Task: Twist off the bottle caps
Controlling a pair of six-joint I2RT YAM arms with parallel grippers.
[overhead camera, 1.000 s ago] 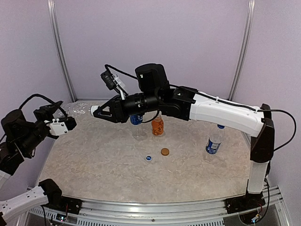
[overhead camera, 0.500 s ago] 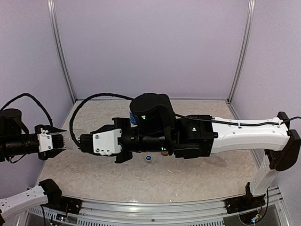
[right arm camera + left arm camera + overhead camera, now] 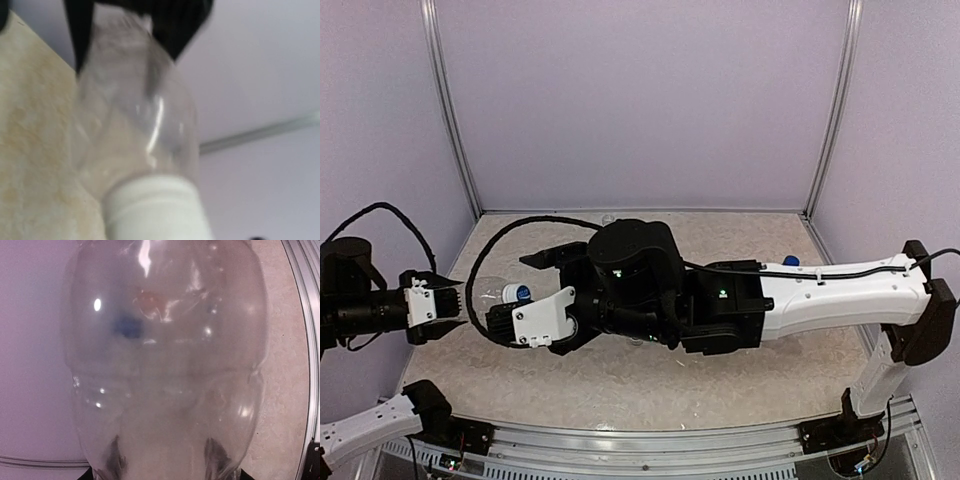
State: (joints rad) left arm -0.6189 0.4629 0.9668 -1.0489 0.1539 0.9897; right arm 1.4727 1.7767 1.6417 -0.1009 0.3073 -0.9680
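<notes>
Within the last second the right arm (image 3: 820, 295) has moved a little nearer, with the clear bottle (image 3: 488, 298) already at the left hand (image 3: 458, 305). The bottle now lies on its side in the air over the left of the tabletop (image 3: 620, 390). The left hand pinches its base, its black fingers (image 3: 175, 25) on either side. The white cap (image 3: 155, 210) sits at the right hand (image 3: 505, 310); I cannot tell whether that hand is clamped on it. Twisting looks next. The right arm hides the other bottles, and only one blue cap (image 3: 790, 262) peeks out behind it.
</notes>
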